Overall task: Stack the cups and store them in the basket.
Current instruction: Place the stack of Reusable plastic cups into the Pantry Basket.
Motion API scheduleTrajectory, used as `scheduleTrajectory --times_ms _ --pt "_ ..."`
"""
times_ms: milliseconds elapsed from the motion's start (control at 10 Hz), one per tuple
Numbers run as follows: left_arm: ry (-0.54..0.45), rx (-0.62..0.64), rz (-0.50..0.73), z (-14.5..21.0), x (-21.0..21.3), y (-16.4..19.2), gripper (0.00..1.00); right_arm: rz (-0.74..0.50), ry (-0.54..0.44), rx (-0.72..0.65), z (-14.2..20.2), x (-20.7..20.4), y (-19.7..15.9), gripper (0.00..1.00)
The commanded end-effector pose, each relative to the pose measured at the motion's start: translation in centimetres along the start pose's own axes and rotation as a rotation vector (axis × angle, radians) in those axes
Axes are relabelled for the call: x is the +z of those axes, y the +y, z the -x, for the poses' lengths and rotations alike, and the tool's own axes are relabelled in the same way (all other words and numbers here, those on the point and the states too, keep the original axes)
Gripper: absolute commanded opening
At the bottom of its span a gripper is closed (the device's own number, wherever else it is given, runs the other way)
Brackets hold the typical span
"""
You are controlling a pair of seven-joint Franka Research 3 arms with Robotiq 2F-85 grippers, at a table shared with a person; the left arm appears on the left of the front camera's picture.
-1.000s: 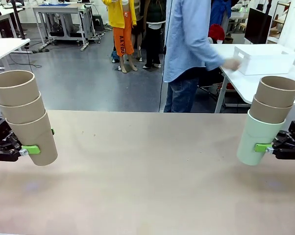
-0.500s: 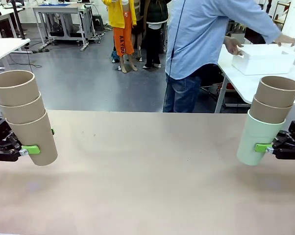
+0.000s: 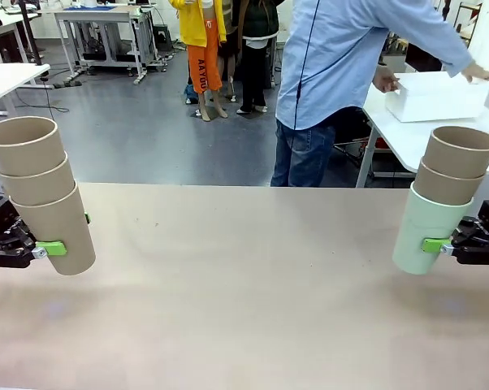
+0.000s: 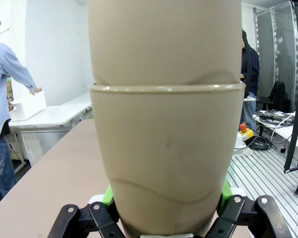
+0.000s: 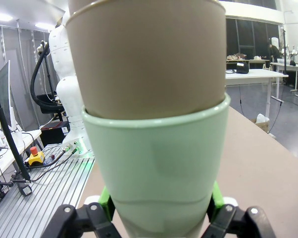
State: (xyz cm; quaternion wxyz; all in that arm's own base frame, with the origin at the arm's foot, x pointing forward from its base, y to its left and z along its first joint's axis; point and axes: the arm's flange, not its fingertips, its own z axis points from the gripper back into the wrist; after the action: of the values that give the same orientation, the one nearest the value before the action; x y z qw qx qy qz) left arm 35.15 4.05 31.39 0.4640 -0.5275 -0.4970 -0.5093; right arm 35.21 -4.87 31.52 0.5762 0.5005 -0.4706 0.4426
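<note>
The left gripper's (image 3: 70, 234) jaws were clenched on the lowest of three nested tan-brown matte tumblers (image 3: 40, 191). That stack tilted outward at the left edge of the tan desk (image 3: 244, 284). The right gripper's (image 3: 436, 244) jaws grasped a pale mint-green tumbler (image 3: 427, 227) with two tan-brown tumblers (image 3: 457, 162) nested inside, and it tilted outward at the right edge. Well apart from both, at a white desk (image 3: 407, 140) beyond, the large white rectangular plastic basket (image 3: 435, 97) was held between a person's two hands (image 3: 384, 79), one at each short end.

Tan-brown cups (image 3: 40, 195), pale mint-green cup (image 3: 427, 236), white basket (image 3: 436, 97), beige table (image 3: 244, 292), light-blue shirt (image 3: 334, 57), grey floor (image 3: 147, 138)
</note>
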Motion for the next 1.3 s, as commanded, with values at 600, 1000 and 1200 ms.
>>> scheduleTrajectory --times_ms 600,1000,1200 --pt "-0.008 -0.012 0.002 -0.33 -0.12 -0.05 0.84 0.002 -0.004 0.007 -0.33 0.08 0.00 0.87" --pt "-0.008 -0.012 0.002 -0.33 -0.12 -0.05 0.84 0.002 -0.004 0.007 -0.33 0.08 0.00 0.87" --pt "-0.008 -0.012 0.002 -0.33 -0.12 -0.05 0.84 0.002 -0.004 0.007 -0.33 0.08 0.00 0.87"
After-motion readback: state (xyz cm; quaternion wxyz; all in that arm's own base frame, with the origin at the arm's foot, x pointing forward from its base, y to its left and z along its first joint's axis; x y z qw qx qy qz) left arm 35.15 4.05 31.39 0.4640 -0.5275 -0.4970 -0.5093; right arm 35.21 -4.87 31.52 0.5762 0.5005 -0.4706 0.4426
